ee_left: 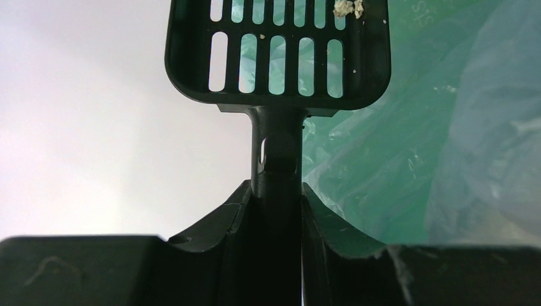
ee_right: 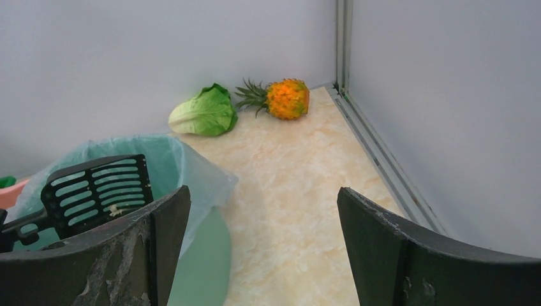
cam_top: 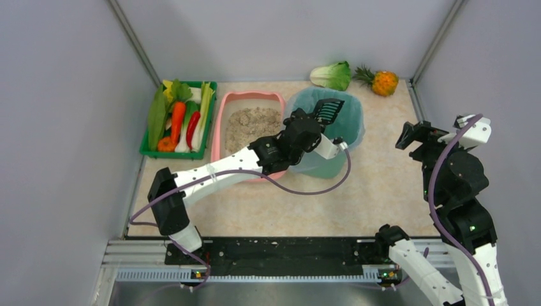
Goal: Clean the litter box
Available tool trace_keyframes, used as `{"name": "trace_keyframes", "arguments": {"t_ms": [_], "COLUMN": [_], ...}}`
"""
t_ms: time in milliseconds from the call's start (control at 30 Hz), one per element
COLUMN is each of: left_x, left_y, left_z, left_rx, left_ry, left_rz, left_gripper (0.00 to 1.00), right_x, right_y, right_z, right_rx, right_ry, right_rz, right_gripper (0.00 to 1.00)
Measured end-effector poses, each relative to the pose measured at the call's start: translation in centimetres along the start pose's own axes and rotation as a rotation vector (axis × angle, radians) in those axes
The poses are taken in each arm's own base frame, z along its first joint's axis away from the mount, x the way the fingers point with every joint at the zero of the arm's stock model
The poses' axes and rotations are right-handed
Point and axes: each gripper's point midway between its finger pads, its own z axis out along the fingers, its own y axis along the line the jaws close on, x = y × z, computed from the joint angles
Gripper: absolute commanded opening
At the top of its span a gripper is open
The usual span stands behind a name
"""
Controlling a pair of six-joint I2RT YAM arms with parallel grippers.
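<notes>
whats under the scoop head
The teal bin with its plastic liner, seen through the scoop slots. Its bottom and any contents are hidden by the scoop and liner folds.

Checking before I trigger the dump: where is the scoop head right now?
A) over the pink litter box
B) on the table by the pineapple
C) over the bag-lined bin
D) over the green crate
C: the scoop, held in the left gripper, hangs over the teal bin.

The litter box [cam_top: 217, 131] lies between the crate [cam_top: 172, 153] on its left and the bin [cam_top: 355, 118] on its right.
</notes>
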Motion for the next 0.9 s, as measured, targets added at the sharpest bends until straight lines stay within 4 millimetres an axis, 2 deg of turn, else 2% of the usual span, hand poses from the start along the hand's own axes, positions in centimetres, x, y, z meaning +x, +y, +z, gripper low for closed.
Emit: {"name": "trace_keyframes", "arguments": {"t_ms": [233,400,567,767,900], "left_x": [0.3,0.6,1.1,2.7,4.0], "left_y": [0.7,1.3,2.3,3.1,3.1], "left_z": [-0.7,-1.6,-3.0,-5.0,-5.4], "left_rx": [-0.019,-0.034,-0.035,-0.032,-0.018], "left_ry": [-0.003,-0.020,-0.071,-0.112,-0.112], "left_rz": [-0.011,-0.096,-0.261,-0.487,-0.634], "left_gripper": [0.00,0.00,0.00,0.00,0.00], "right_x": [0.0,0.0,0.0,0.0,-0.1], "right_y": [0.0,0.0,0.0,0.1,0.4], "right_z": [0.0,0.0,0.0,0.0,0.0], "right_rx": [0.002,0.002,0.001,-0.004,-0.013], "right_ry": [0.000,-0.001,-0.001,-0.001,-0.003], "right_rz": [0.000,0.001,0.003,0.014,0.027], "right_gripper": [0.86,0.86,0.86,0.86,0.86]}}
